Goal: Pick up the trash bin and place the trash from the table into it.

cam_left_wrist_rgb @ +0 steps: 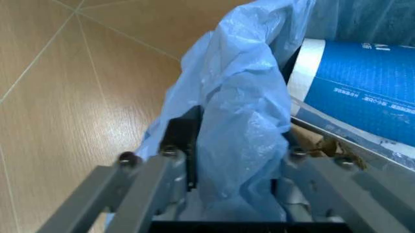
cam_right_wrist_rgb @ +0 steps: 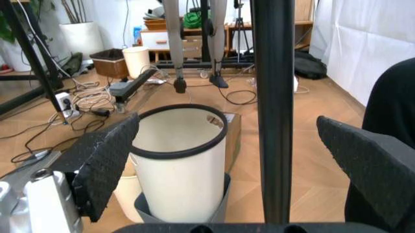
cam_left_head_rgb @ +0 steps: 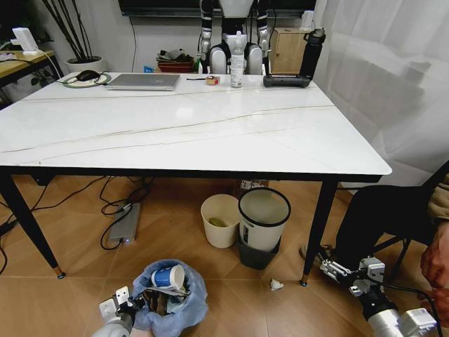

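Light-blue liner plastic marks your trash bin (cam_left_head_rgb: 170,300), low at near left on the wooden floor (cam_left_head_rgb: 77,232), with a blue paper cup (cam_left_head_rgb: 168,276) lying on top of the litter inside. Your left gripper (cam_left_head_rgb: 133,302) is opening at the bin's rim, liner bunched between its fingers (cam_left_wrist_rgb: 175,160). Beyond it, the marble table (cam_left_head_rgb: 189,130) spans the scene. Under its right half stand a cream bucket (cam_left_head_rgb: 219,220) and a black-rimmed basket (cam_left_head_rgb: 264,217). At near right, your right gripper (cam_left_head_rgb: 335,270) hangs by the table leg (cam_right_wrist_rgb: 272,111), pads (cam_right_wrist_rgb: 107,165) spread wide, holding nothing.
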Available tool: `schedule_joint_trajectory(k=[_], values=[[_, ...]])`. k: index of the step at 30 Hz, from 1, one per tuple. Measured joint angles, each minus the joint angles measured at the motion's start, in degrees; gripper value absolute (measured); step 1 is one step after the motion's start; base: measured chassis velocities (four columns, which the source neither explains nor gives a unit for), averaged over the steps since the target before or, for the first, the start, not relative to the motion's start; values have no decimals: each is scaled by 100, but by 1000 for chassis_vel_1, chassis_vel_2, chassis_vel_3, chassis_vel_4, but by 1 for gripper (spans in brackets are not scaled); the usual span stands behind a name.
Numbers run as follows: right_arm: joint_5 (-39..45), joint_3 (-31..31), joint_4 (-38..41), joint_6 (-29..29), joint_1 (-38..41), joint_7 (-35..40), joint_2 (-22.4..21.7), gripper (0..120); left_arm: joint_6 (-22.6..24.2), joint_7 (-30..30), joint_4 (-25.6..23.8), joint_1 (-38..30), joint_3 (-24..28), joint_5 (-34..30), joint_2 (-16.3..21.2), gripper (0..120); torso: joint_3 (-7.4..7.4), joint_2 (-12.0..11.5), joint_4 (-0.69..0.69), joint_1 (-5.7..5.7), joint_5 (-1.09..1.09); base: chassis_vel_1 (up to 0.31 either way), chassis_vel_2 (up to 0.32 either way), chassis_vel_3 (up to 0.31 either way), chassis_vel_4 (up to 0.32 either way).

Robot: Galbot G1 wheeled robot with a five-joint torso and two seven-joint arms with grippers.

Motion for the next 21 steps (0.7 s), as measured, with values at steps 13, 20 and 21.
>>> schedule_joint_trajectory(k=[13,20,21], values=[[0,0,0,0,0,0,0,100,-22,15,-423,367,-146,-94,203,77,11,19,0,8,-1,0,0,0,0],[0,0,0,0,0,0,0,100,-198,71,-1017,724,-388,-18,318,99,15,24,0,10,-2,0,0,0,0],[0,0,0,0,0,0,0,100,-344,175,-1206,807,-447,172,322,100,15,25,0,10,-2,0,0,0,0]])
